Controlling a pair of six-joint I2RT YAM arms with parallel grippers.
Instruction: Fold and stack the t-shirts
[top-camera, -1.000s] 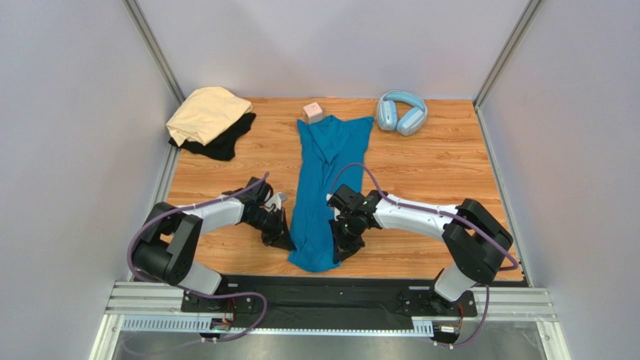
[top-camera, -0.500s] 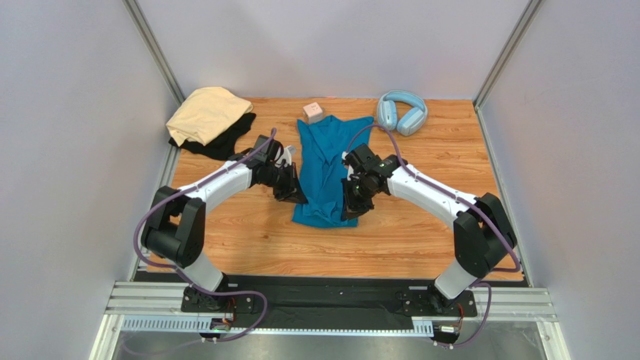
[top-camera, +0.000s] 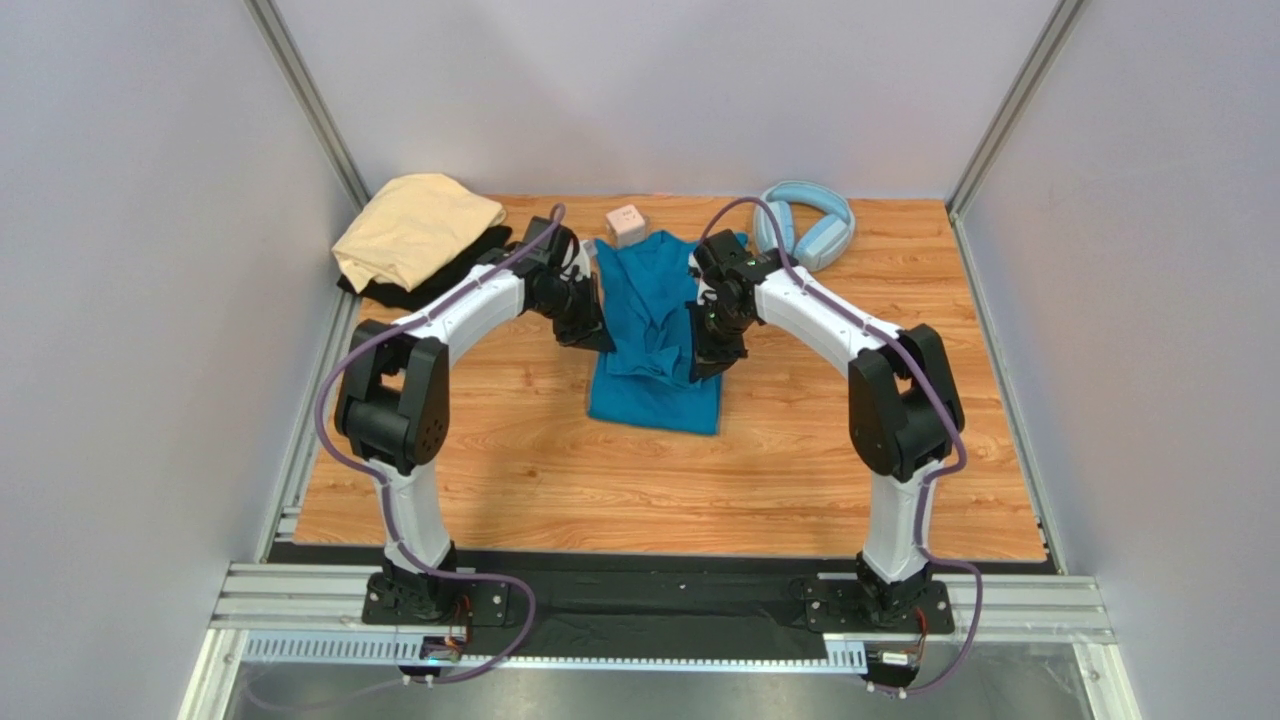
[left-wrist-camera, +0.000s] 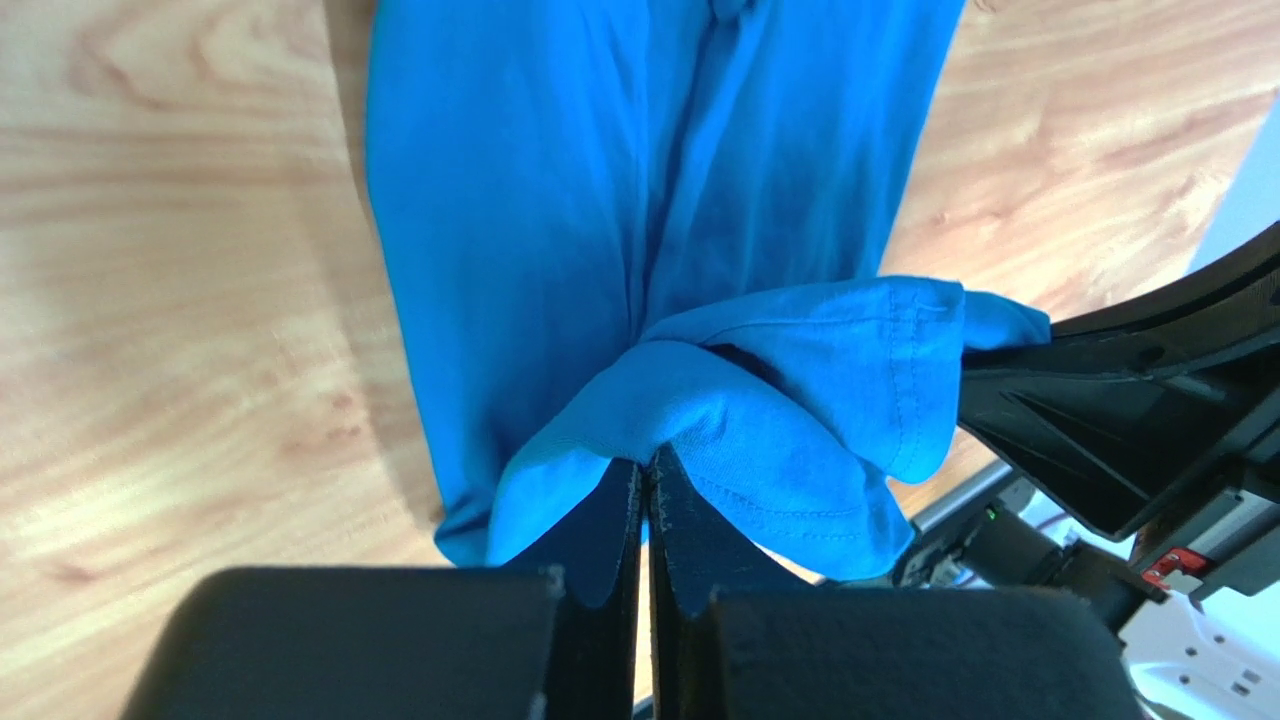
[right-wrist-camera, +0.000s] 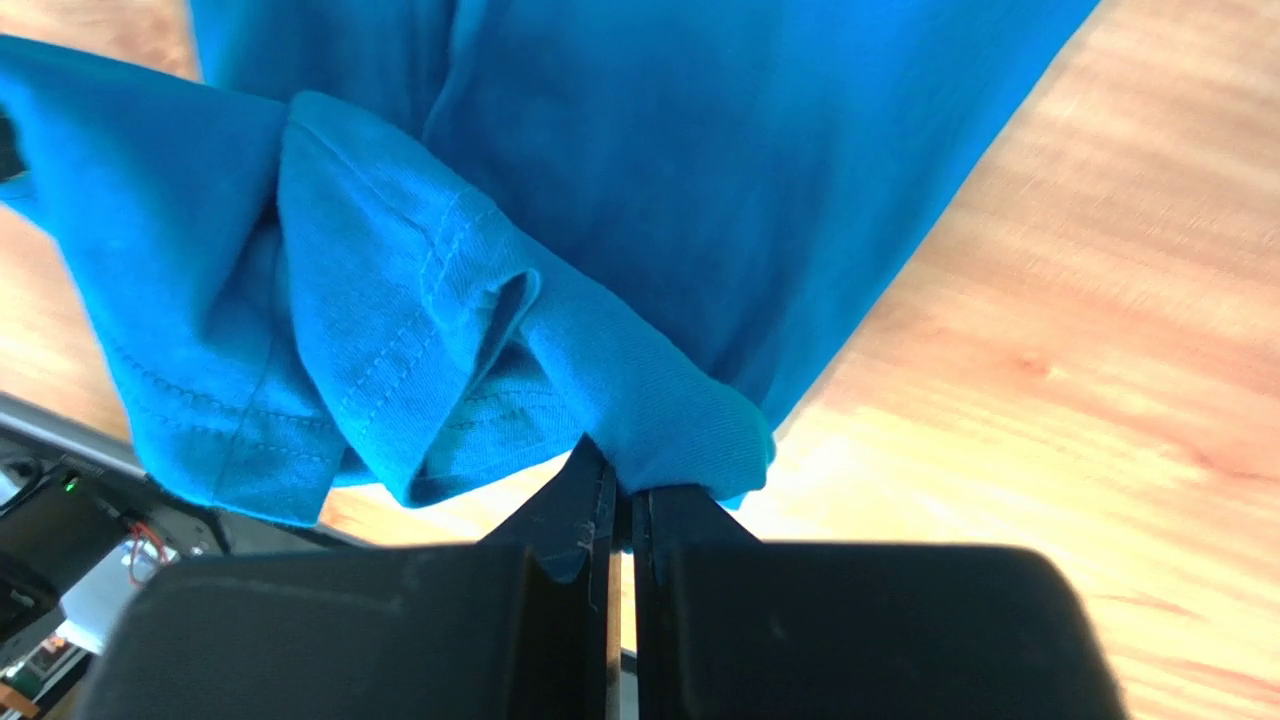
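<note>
The teal-blue t-shirt lies on the wooden table, doubled over on itself. My left gripper is shut on its hem at the left side; the pinched cloth shows in the left wrist view above the left gripper. My right gripper is shut on the hem at the right side; the cloth bunches over the right gripper. Both hold the lifted hem over the shirt's far half. The pale tan t-shirt lies on the black t-shirt at the far left.
A small pink cube sits just beyond the teal shirt's far edge. Light-blue headphones lie at the far right. Grey walls close in the table on three sides.
Both grippers have carried the teal shirt's near hem from the front of the table away toward the far end, folding the shirt over itself. Both arms are now stretched out.
</note>
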